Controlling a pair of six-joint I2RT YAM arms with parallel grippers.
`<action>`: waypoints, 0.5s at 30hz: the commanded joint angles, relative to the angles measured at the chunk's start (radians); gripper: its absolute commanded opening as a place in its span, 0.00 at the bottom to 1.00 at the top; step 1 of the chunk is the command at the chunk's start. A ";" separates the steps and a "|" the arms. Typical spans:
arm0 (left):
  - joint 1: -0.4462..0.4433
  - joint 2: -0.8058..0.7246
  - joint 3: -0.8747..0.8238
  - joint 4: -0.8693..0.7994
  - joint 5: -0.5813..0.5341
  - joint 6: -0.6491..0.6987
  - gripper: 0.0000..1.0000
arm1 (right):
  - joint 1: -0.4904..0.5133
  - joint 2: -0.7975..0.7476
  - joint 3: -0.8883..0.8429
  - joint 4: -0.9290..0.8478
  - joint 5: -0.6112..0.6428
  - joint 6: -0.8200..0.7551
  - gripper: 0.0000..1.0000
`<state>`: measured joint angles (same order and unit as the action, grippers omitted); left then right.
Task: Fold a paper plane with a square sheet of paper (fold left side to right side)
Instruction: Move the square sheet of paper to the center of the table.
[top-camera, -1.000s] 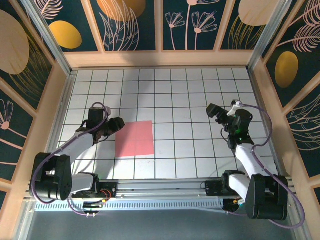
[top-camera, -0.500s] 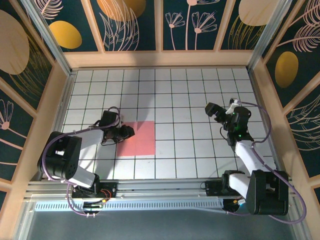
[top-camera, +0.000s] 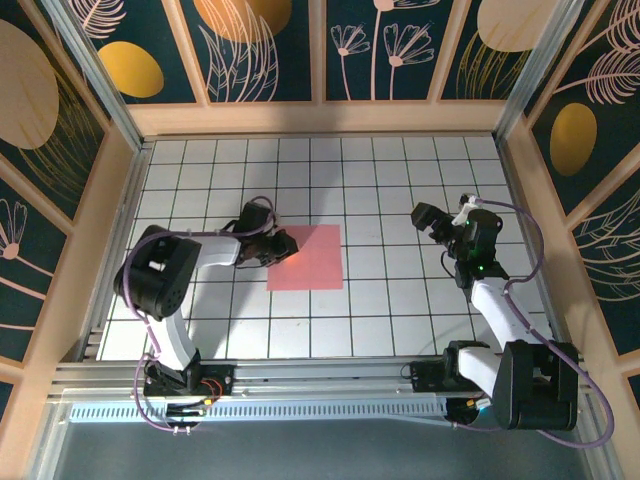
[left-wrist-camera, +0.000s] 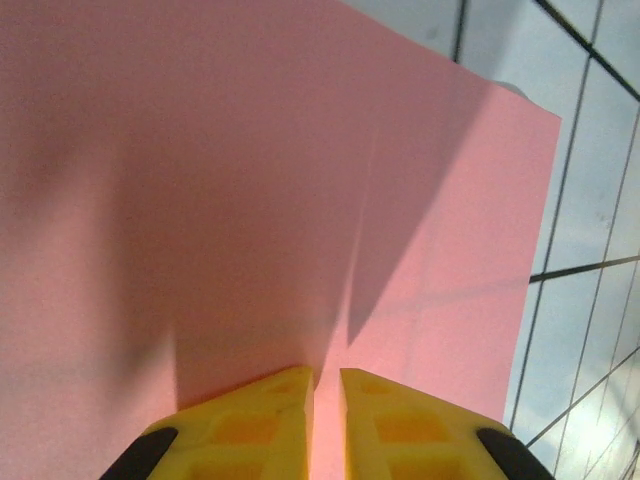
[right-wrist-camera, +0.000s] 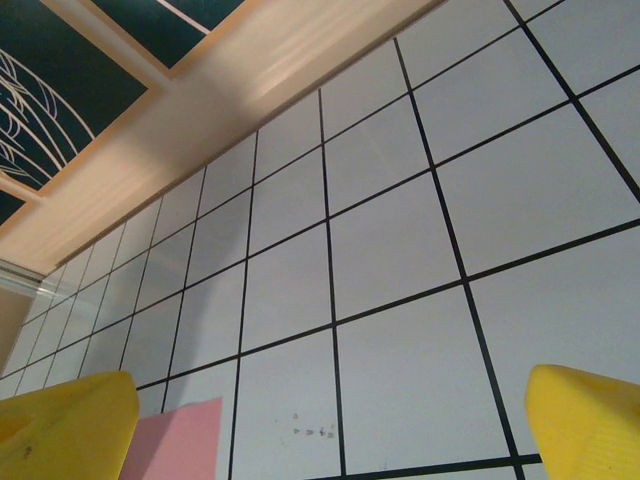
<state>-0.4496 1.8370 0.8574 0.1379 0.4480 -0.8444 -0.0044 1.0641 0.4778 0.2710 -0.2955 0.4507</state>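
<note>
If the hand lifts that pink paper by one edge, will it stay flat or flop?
Probably flops: the pink sheet looks thin and seems to bow near the left hand. Likely very light, so it may slide on the smooth tiles.

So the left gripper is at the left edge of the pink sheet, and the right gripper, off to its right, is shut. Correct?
Not quite: the right gripper is open; the right wrist view shows its yellow fingers far apart. The rest holds: the left gripper is at the left edge of the pink sheet, the right gripper off to its right.
</note>
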 joint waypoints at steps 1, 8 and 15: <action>-0.042 0.084 0.077 0.018 -0.019 -0.059 0.13 | 0.009 -0.010 0.027 -0.026 0.024 -0.020 0.99; -0.081 0.184 0.220 0.013 -0.037 -0.085 0.11 | 0.010 -0.002 0.031 -0.051 0.037 -0.036 0.99; -0.095 0.179 0.233 0.072 -0.017 -0.115 0.13 | 0.010 0.024 0.062 -0.100 0.060 -0.064 0.99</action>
<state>-0.5373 2.0098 1.0775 0.1753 0.4259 -0.9272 -0.0025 1.0771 0.5003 0.1989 -0.2619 0.4171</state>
